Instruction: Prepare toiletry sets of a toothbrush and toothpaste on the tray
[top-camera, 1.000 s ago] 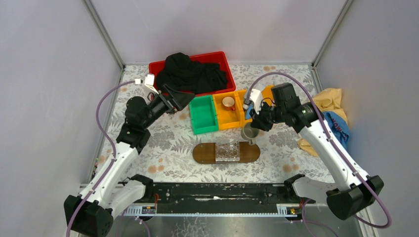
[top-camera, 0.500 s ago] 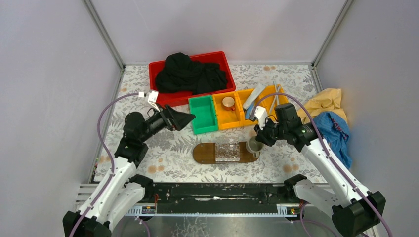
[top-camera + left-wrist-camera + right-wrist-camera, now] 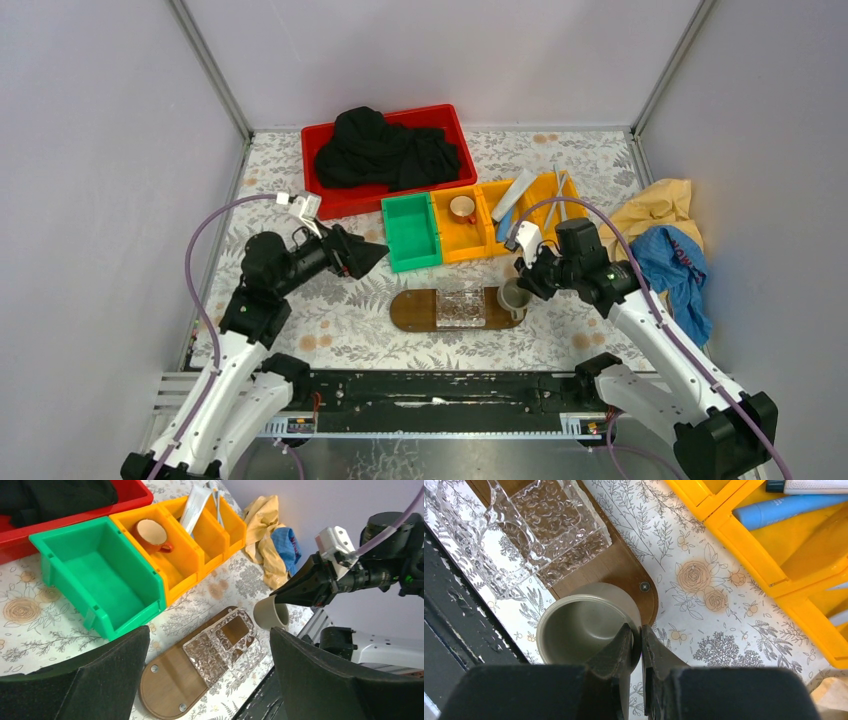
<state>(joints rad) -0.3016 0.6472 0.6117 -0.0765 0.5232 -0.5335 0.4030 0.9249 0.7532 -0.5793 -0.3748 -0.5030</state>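
**Change since a second ago:** the right gripper (image 3: 524,284) has carried the grey cup (image 3: 513,298) away from the yellow bins (image 3: 462,238) toward the table's (image 3: 330,300) near edge, to the right end of the tray (image 3: 412,312). The left gripper (image 3: 372,256) has drawn back from the red bin (image 3: 452,120) toward the near left corner.

**Task items:**
- The two toothbrushes (image 3: 557,188) lie together in the rightmost yellow bin, toward the table's far right corner.
- The silvery-white toothpaste tube (image 3: 518,188) leans in the next bin to the left. The blue toothpaste tube (image 3: 794,507) lies low beside it.
- The tray lies lengthwise along the near edge, about mid-table. It carries a clear ribbed box (image 3: 462,305) across its middle.

**Grippers:**
- The right gripper's jaws are pinched on the cup's rim, one finger inside and one outside. The cup is tipped well over at the tray's right tip. Whether it rests there or hangs just above cannot be told.
- The left gripper's jaws stand wide apart and hold nothing, over the table just left of the green bin (image 3: 412,235).

**Surroundings:**
- The green bin touches the leftmost yellow bin, which holds a red cup (image 3: 462,208).
- Behind these, at the far edge, the red bin holds a black cloth (image 3: 385,148).
- A yellow cloth (image 3: 660,205) and a blue cloth (image 3: 678,265) lie bunched at the right edge.
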